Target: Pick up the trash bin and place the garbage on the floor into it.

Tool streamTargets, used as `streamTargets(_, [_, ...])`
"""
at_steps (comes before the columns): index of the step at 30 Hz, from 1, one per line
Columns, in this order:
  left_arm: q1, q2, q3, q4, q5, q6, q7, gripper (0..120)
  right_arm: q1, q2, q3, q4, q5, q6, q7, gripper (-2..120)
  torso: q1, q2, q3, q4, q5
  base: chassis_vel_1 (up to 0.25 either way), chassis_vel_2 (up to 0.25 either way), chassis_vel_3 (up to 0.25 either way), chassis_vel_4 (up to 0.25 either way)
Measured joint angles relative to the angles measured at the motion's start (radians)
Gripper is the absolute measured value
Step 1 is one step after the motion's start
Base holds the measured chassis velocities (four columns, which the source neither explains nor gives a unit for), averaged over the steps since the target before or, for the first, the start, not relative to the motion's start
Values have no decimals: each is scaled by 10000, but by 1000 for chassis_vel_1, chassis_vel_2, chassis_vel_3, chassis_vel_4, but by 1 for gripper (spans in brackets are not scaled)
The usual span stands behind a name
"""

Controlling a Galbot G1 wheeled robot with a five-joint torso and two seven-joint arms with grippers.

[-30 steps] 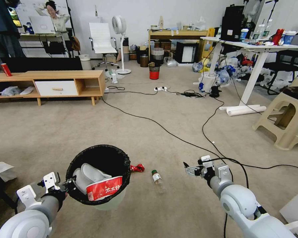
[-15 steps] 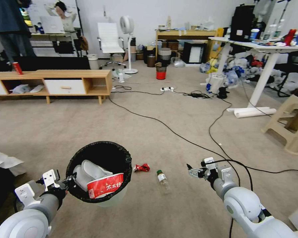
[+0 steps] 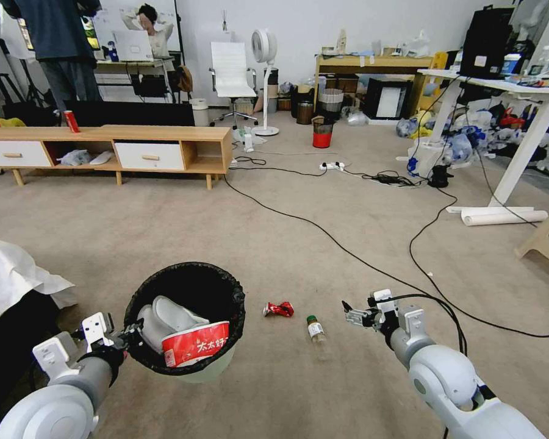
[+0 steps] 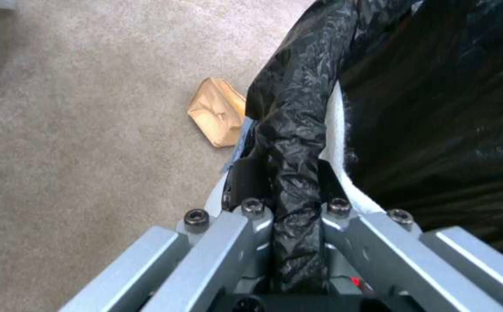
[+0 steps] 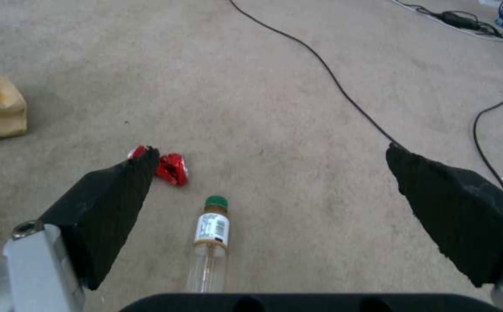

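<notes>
Trash bin (image 3: 186, 317), noodle cup (image 3: 195, 343) inside, hangs off the floor (image 3: 165, 225) from the left gripper (image 3: 128, 335) clenched on its bagged rim, while the view has swung leftward, centring the bottle (image 5: 210, 242) and red wrapper (image 5: 168, 167) before the spread right gripper (image 5: 272, 195).

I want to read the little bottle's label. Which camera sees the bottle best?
The right wrist view: the green-capped bottle lies close between the open right gripper's fingers, label up. The head view shows the bottle small on the floor; the left wrist view shows the bin's rim instead.
</notes>
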Motion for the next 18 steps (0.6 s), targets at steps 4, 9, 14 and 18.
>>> streamTargets(4, [-1, 0, -14, 1, -58, 0, 15, 3, 19, 27, -47, -36, -39, 14, -3, 100, 0, 0, 0, 0, 0, 0, 0, 0, 0])
streamTargets(9, [-26, -12, -11, 1, -91, 0, 66, 3, -4, 68, -15, -36, -69, 38, -10, 100, -1, 0, 0, -1, 0, 0, 0, 0, 0])
streamTargets(14, [-66, 1, -9, 1, -116, 0, 68, 3, -60, 77, 22, -32, -104, 56, -17, 100, 0, 0, 0, -2, 0, 0, 0, 0, 0])
streamTargets(18, [-47, 19, -9, 16, -107, 0, 79, 3, -77, 84, 22, -37, -128, 86, -32, 100, 0, 0, 0, -1, 1, 41, 43, 28, 30])
